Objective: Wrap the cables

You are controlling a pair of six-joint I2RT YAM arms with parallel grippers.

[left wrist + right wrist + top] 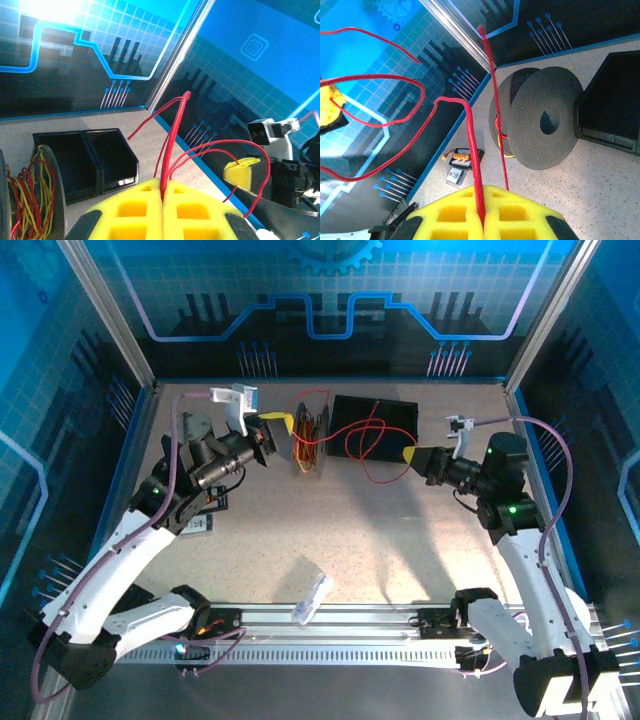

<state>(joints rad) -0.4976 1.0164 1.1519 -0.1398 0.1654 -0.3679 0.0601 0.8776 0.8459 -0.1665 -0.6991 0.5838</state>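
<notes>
A red cable (366, 434) loops in the air between my two grippers, above the black bin (390, 412). My left gripper (281, 423) hovers just left of the black round spool (309, 446) and is shut on the red cable (175, 127), which rises from between its yellow pads (145, 200). My right gripper (409, 455) stands right of the bin and is shut on the other stretch of the red cable (473, 145). The spool (540, 125) stands on edge with yellow and red cables (27, 192) wound on its core. A free end of the red cable (497, 125) runs past the right gripper's pads.
A black double bin (85, 160) sits just right of the spool. A small battery pack (465, 159) and a small card (455, 175) lie near the left wall. A clear plastic bag (312, 598) lies by the front rail (330, 632). Blue walls close in three sides.
</notes>
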